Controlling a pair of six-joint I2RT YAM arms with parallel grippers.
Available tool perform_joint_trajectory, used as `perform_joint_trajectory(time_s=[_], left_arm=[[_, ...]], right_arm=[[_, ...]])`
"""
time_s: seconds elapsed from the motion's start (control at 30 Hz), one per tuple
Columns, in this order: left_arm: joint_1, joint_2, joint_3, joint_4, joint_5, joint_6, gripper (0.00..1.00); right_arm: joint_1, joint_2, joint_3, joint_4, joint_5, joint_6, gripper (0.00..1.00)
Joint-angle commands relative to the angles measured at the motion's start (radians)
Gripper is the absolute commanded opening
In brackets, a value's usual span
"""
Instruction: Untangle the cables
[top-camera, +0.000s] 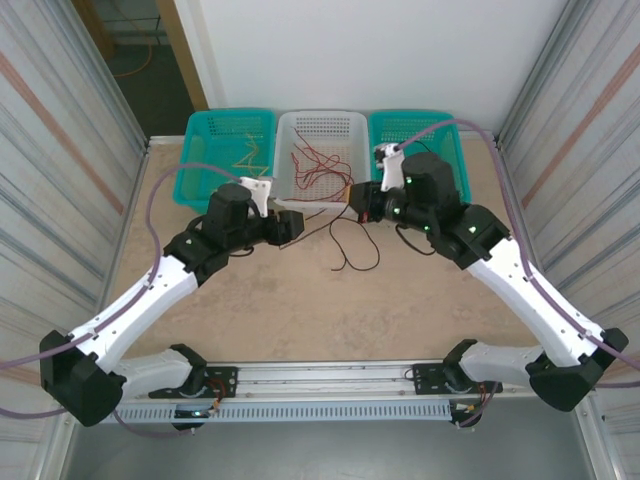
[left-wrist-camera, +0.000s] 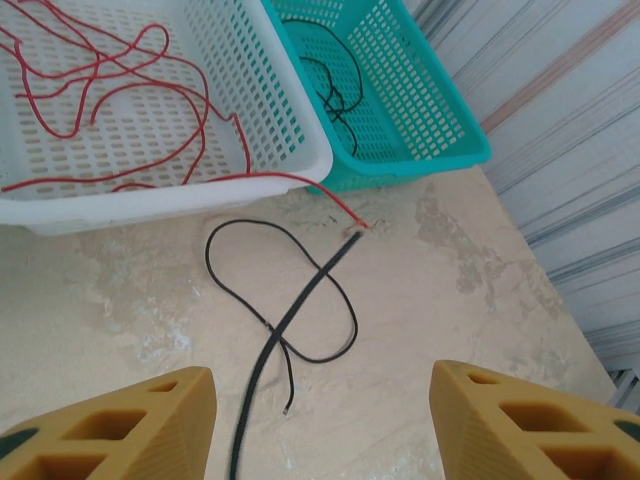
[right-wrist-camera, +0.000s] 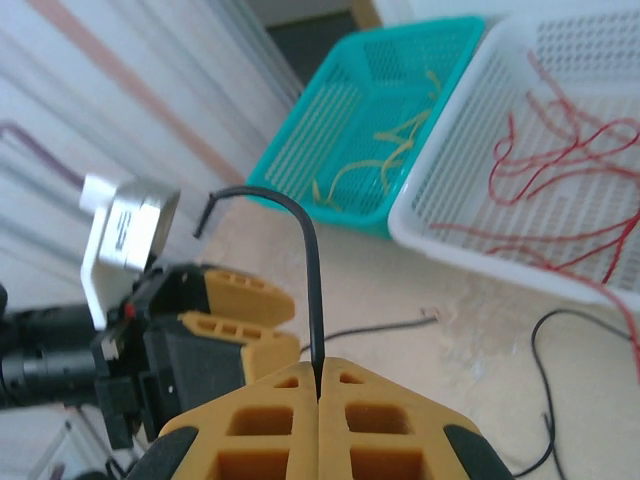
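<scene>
Noted right jaws pressed together, pinching a black cable standing up from the tips and hooking over. Noted left jaws spread, holding nothing, over bench. Found a black loop lying crossed on bench just before white basket. Found red cables inside it, one end trailing out. Found pale yellow cables in teal basket.

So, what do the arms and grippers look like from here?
The left arm and right arm have white links, black joints and bases, with a lilac-grey cable looping along each. The left gripper and right gripper have mustard-yellow wedge fingers with cut-out pockets, on black bodies. A white camera bracket sits at each wrist.
</scene>
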Motion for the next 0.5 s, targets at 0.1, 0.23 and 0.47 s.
perform_joint_trajectory(time_s=[0.1,0.23,0.47], left_arm=[[-0.01,0.008,0.043,0.049,0.018,0.012,0.59],[-0.02,0.01,0.037,0.046,0.003,0.017,0.58],[-0.028,0.025,0.025,0.033,-0.003,0.014,0.57]], right_arm=[[-0.106,-0.023,0.067,0.033,-0.042,0.008,0.0],[-0.147,-0.013,0.078,0.045,-0.06,0.018,0.0],[-0.255,0.044,0.177,0.014,-0.037,0.012,0.0]])
